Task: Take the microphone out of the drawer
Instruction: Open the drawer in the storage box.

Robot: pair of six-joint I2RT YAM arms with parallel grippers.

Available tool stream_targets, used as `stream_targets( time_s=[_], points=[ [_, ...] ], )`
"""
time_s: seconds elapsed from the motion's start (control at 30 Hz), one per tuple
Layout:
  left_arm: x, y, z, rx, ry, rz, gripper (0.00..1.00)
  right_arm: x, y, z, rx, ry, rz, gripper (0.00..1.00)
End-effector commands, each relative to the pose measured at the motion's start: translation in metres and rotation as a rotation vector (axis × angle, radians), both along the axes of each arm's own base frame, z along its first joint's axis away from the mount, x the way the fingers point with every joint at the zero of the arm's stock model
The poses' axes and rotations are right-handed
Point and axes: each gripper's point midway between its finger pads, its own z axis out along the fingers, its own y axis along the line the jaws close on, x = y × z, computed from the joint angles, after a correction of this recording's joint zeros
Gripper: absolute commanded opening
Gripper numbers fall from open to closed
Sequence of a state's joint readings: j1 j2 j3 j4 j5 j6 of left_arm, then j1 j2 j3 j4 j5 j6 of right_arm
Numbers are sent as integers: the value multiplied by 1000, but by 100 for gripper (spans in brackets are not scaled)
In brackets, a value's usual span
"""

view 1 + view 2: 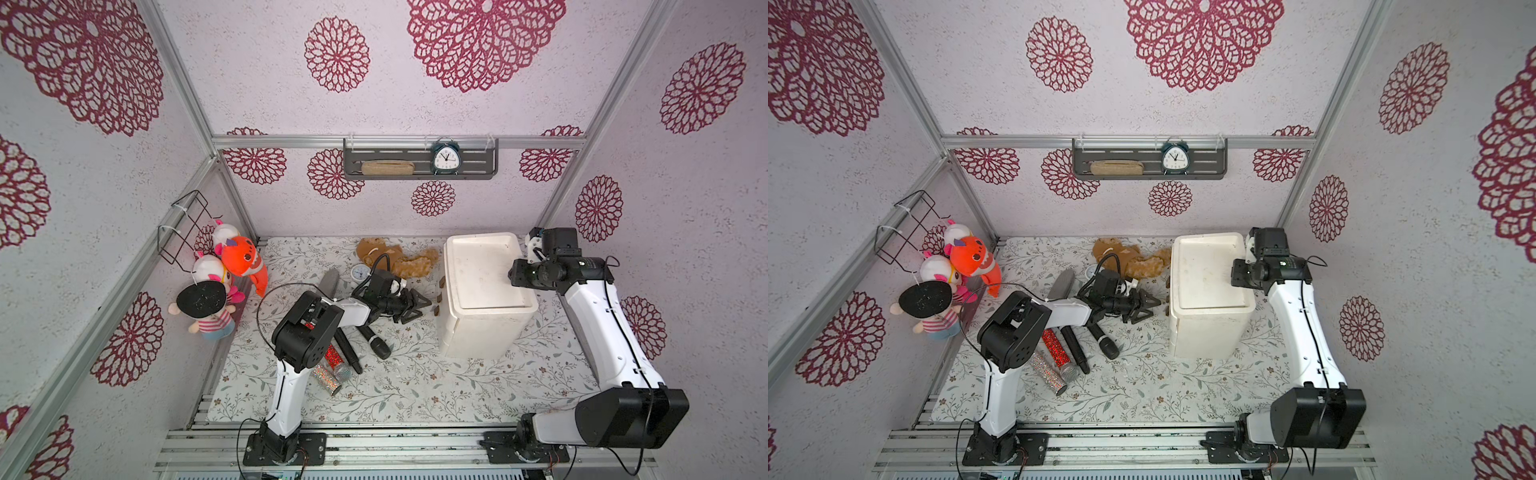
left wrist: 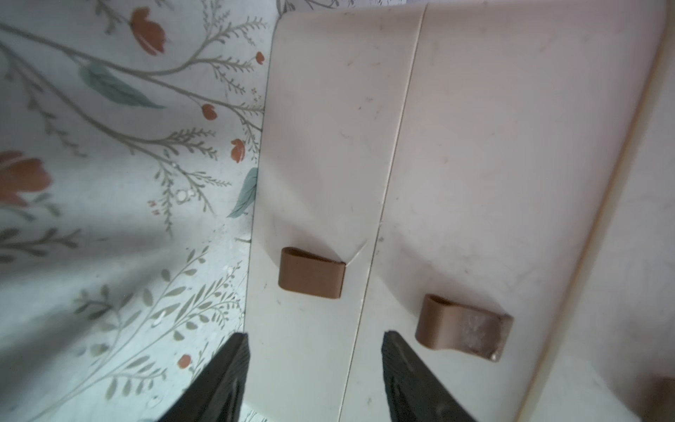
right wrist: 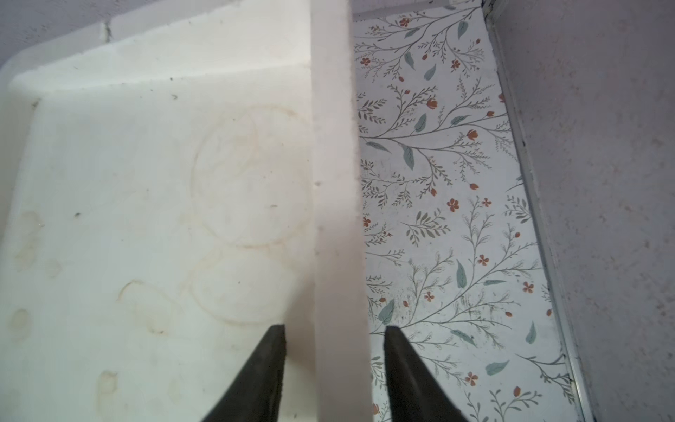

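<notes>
Straddling the drawer unit [image 1: 482,336] rim, right hand [image 3: 336,329] clamp unconfirmed; released left hand [image 2: 316,334] pulling a handle [image 2: 310,274] could slide it.

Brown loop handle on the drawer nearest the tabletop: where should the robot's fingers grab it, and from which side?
Probably pinch the brown loop handle with one finger on each flat face of the strap. It juts out from the front of the drawer unit, so come straight at that front, the side the open left gripper already faces.

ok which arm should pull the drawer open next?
Left. The left hand, open, faces the closed drawer fronts beside the brown handles. The right hand straddles the cabinet's top rim, away from them.
</notes>
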State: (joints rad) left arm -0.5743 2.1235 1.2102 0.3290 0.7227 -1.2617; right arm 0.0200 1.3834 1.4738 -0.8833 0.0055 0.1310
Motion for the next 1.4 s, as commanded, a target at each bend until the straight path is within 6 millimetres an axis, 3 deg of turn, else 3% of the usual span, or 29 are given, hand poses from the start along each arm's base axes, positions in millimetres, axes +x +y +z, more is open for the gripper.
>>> stream_targets(
  time_s=[0.0,0.3,0.53,0.67,0.87,1.2,1.37],
  points=[
    [-3,7,10,14,-26,1,62,-12,-20,-7,-102,67,-59,33],
    [-9,9,19,22,-48,-16,62,-6,-19,-17,-31,57,-52,0],
    [-5,2,29,-16,-68,-30,63,3,-19,-12,232,-38,-5,0],
    [1,-4,33,-57,-68,-24,63,7,-18,-20,366,-72,13,0],
    [16,-17,48,-139,-97,-11,63,7,-15,-23,386,-77,27,0],
    [32,-32,27,-216,-50,12,60,6,-16,-25,388,-75,20,0],
    [33,-43,27,-249,-57,0,60,6,-16,-26,394,-81,17,0]
  ],
)
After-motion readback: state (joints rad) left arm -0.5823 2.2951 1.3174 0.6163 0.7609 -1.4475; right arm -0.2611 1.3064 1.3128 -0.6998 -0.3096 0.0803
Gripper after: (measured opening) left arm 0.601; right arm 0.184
